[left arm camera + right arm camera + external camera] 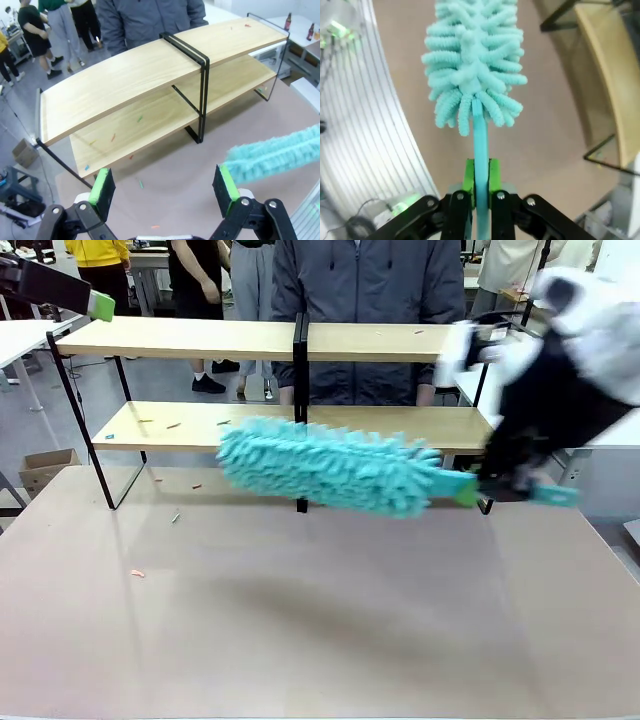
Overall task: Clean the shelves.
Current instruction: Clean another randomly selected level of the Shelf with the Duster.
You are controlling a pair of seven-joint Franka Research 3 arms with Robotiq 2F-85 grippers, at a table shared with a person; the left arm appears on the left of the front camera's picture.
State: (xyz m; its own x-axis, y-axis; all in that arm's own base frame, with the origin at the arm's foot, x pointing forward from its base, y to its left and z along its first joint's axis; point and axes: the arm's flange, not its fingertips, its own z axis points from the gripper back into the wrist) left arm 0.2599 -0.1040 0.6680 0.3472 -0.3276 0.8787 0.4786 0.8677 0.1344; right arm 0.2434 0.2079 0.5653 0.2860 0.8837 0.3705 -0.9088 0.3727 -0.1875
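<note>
The shelves (200, 338) are a two-tier rack of light-wood boards in a thin black frame, standing at the far side of the table; small coloured scraps lie on the lower board (150, 120). My right gripper (478, 486) is shut on the handle of a fluffy teal duster (325, 465), whose head hangs in front of the lower board's middle. In the right wrist view the duster (472, 60) points away from the green pads (469, 176). My left gripper (164, 182) is open and empty, high above the rack's left end, and a fingertip (100, 306) of it enters at the front view's top left.
A person in a grey jacket (370, 300) stands right behind the rack. Small scraps (137, 573) lie on the brown table top in front of the rack's left half. A cardboard box (40, 466) sits on the floor at left. White tables flank both sides.
</note>
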